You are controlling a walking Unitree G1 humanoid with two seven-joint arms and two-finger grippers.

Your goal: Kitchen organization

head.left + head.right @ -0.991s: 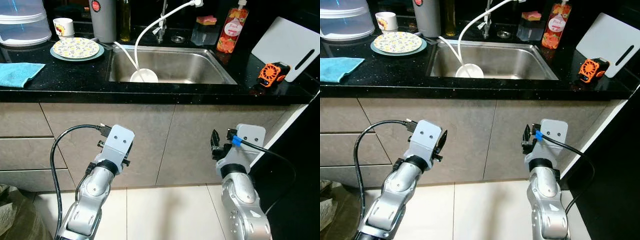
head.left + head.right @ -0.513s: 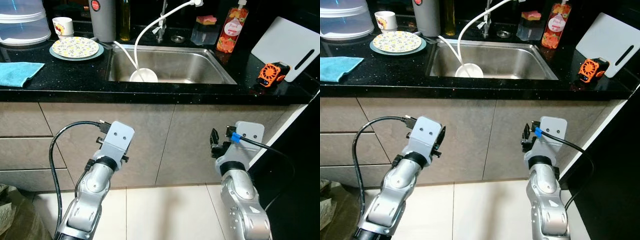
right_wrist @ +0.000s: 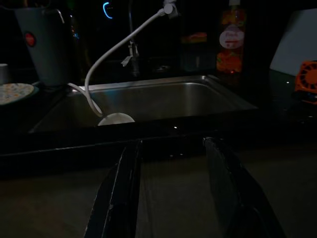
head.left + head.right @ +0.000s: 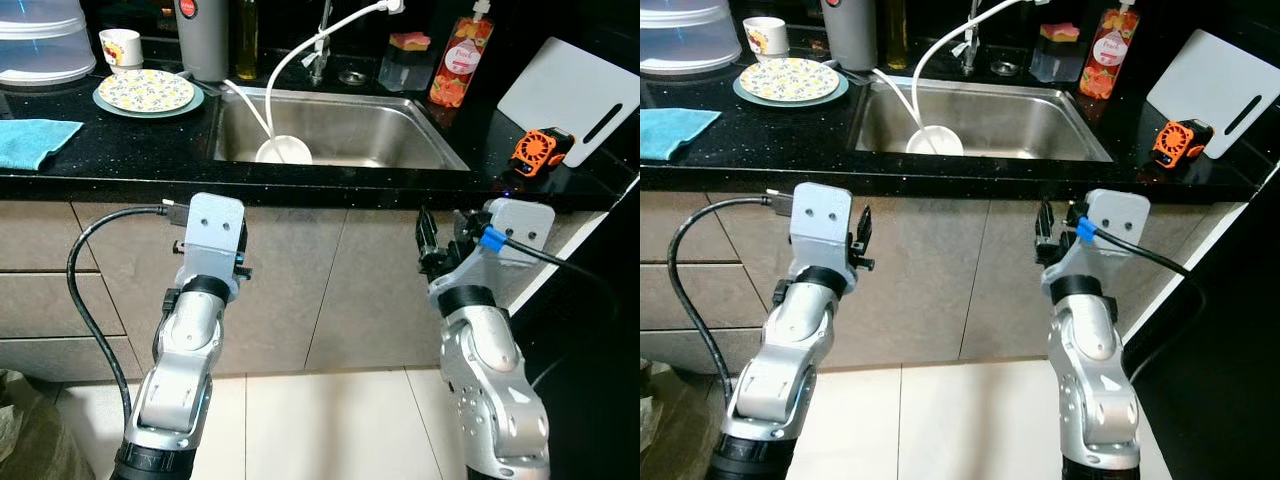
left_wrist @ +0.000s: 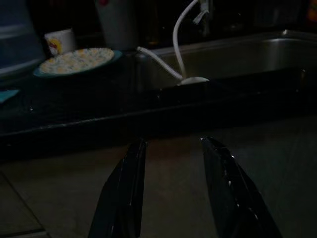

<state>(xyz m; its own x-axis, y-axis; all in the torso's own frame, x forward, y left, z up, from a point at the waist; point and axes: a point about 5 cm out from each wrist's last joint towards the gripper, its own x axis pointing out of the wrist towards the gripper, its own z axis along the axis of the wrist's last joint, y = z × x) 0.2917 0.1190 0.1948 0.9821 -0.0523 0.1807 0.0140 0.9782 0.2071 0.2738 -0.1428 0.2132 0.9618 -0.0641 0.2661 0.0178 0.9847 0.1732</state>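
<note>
Right now both arms are raised in front of the cabinet fronts under the black desk, with the left hand released, its two black fingers parted with nothing between them, pointing at the desk edge just below the sink. Over on the other side the right hand is released too, fingers spread and empty, aimed at the front of the steel sink. Inside that sink sits a white round dish, close to the front wall, with a white hose arching down from the tap area to touch it. Left of the sink, on the desk, a patterned plate rests on a green one, a small cup right behind it, a grey canister beside that, and a clear lidded container at the far left. A blue cloth lies near the front edge. Behind the sink stands a red soap bottle and a sponge holder. To the right, a white cutting board leans up, with a small orange gadget in front of it
</note>
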